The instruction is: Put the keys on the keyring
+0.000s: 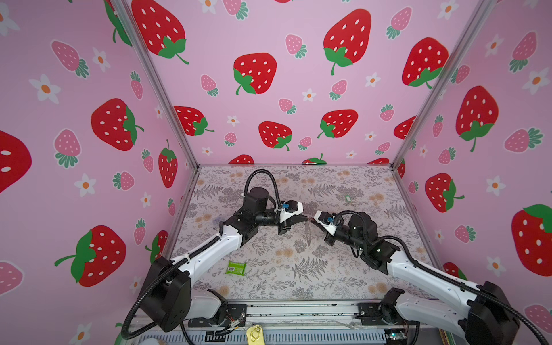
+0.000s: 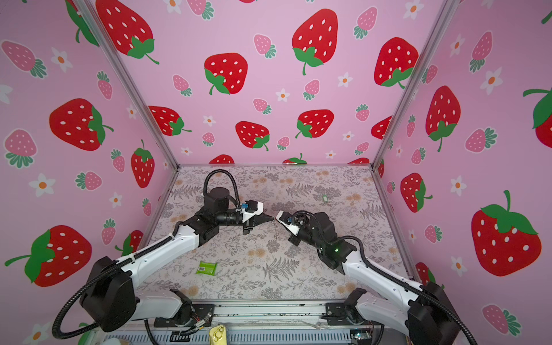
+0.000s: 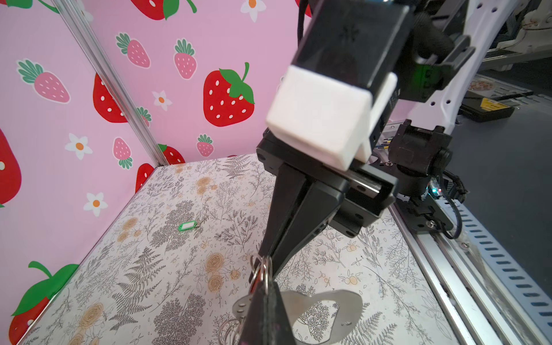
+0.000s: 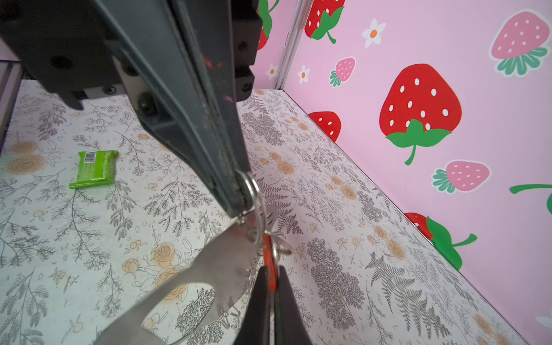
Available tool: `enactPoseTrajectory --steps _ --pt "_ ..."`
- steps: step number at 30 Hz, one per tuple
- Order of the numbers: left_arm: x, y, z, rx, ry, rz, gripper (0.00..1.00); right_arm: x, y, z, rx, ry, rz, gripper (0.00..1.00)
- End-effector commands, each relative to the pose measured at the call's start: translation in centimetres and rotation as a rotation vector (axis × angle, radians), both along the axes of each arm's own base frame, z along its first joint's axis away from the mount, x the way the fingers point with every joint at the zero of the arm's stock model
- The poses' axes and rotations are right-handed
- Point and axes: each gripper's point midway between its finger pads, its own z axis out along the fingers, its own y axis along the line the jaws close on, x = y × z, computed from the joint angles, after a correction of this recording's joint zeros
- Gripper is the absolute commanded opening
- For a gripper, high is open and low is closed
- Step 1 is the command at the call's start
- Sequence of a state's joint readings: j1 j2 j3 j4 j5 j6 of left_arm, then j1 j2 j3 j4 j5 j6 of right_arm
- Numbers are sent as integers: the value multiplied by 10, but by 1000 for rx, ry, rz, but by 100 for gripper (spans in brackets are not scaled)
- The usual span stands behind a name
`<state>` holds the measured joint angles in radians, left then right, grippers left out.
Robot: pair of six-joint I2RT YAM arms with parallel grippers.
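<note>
Both grippers meet tip to tip above the middle of the table. My left gripper point(image 1: 305, 219) point(image 3: 265, 288) is shut on a silver ring point(image 4: 250, 186) of the keyring. The keyring's flat silver metal plate point(image 4: 209, 268) point(image 3: 328, 301) point(image 1: 308, 234) hangs below it. My right gripper point(image 1: 312, 220) point(image 4: 271, 271) is shut on the red-orange key tag point(image 4: 268, 254), which sits right against the cluster of rings. The green key tag point(image 1: 347, 198) point(image 2: 325, 198) point(image 3: 187, 226) lies alone on the table at the back right.
A green packet with a white barcode label point(image 1: 236, 267) point(image 4: 94, 168) lies on the floral table near the front left. Strawberry-print walls point(image 1: 268, 89) enclose the back and both sides. A metal rail point(image 1: 298, 310) runs along the front edge.
</note>
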<state>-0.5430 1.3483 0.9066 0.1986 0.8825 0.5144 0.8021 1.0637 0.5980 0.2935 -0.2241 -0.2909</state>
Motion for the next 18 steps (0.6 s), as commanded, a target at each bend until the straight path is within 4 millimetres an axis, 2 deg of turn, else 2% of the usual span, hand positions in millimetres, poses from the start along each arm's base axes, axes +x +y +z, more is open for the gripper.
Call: enactPoseTrajectory --steps 1,9,15,16,18 --pt "6 0 17 -45 -56 15 0 4 -4 -6 -70 -5 -12 0" --pt "19 -2 19 -86 -49 74 0 3 1 -3 -20 -47 -10 0" --pt "24 -5 22 -132 -29 82 0 11 1 4 22 -136 -97 0" --pt "24 -5 21 -133 -25 82 0 11 0 5 30 -147 -109 1" --pt "24 -5 20 -126 -25 77 0 11 -4 6 32 -165 -120 10"
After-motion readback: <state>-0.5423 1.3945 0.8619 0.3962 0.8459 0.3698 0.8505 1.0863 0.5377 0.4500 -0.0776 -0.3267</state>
